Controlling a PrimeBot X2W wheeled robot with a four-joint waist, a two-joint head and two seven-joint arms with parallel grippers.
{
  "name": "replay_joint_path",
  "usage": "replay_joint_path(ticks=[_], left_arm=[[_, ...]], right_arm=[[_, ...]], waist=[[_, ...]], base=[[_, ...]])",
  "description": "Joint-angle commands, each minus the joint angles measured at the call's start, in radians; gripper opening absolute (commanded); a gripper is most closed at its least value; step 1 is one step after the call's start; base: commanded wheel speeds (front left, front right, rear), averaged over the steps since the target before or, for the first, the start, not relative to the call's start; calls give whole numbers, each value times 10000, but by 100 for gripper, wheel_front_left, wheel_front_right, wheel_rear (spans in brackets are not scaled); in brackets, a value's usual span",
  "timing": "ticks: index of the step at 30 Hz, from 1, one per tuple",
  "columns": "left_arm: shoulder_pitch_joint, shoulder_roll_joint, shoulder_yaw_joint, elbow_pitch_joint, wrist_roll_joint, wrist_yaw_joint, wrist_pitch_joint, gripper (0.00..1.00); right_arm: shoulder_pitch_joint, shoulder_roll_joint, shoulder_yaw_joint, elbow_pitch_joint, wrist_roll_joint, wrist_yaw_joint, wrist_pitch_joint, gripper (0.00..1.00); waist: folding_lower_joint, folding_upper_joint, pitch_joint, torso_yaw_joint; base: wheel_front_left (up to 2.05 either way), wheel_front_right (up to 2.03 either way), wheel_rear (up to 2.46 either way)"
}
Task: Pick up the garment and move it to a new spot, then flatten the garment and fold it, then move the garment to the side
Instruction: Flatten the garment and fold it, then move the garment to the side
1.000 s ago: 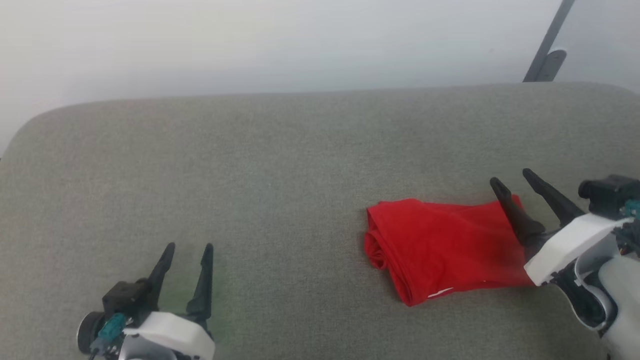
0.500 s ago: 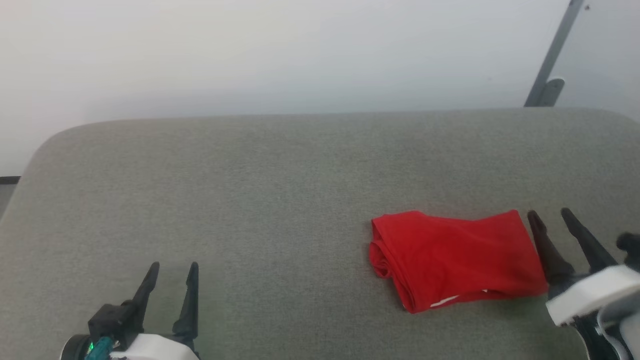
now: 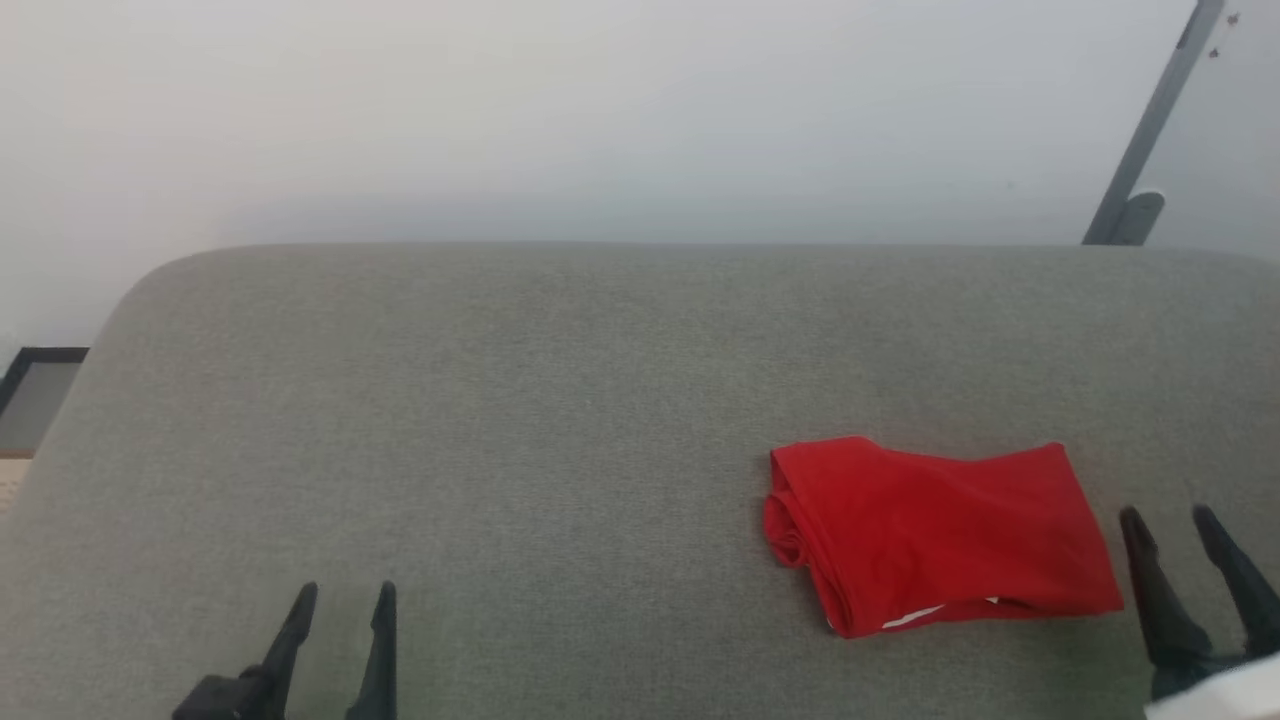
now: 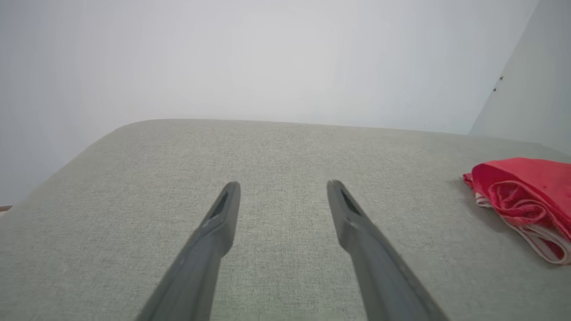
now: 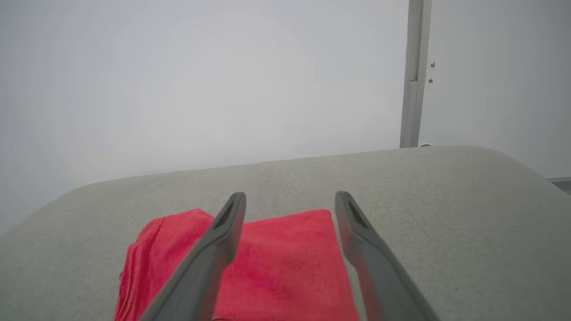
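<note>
The garment [image 3: 940, 535] lies folded into a compact red rectangle on the right part of the grey upholstered surface [image 3: 520, 420], with a sliver of white showing at its near edge. Its layered, white-trimmed end appears in the left wrist view [image 4: 526, 200]. My right gripper [image 3: 1170, 520] stands open just right of the garment, holding nothing; in the right wrist view [image 5: 290, 200] the garment [image 5: 285, 267] lies below and beyond the spread fingers. My left gripper [image 3: 345, 598] is open at the lower left, far from the garment, and it is above bare upholstery in its wrist view [image 4: 281, 187].
A pale wall rises behind the surface's rounded far edge. A grey slanted post [image 3: 1150, 140] stands at the back right, seen upright as the post [image 5: 412, 76] in the right wrist view. A dark-framed object [image 3: 35, 385] sits past the left edge.
The head camera has tilted, shifting the picture. My right gripper has drawn back off the garment's right end toward the near right. The left gripper has drawn back toward the bottom edge. The garment stays put.
</note>
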Motion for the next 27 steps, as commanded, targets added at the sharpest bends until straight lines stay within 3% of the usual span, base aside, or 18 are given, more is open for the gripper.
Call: replay_joint_path(ticks=[1, 12, 27], left_arm=[[187, -61, 1, -131, 44, -17, -46, 100], [748, -219, 170, -740, 249, -19, -46, 100], [563, -292, 37, -701, 278, -19, -46, 100]], right_arm=[[333, 75, -185, -175, -81, -2, -46, 100], [1686, 409, -1281, -1424, -336, -2, 128, 100], [1531, 615, -1307, -1635, -395, -2, 863, 100]], waist=[[0, 0, -59, 101], [0, 0, -169, 299], [0, 0, -79, 302]], base=[[0, 0, 0], [0, 0, 0], [0, 0, 0]])
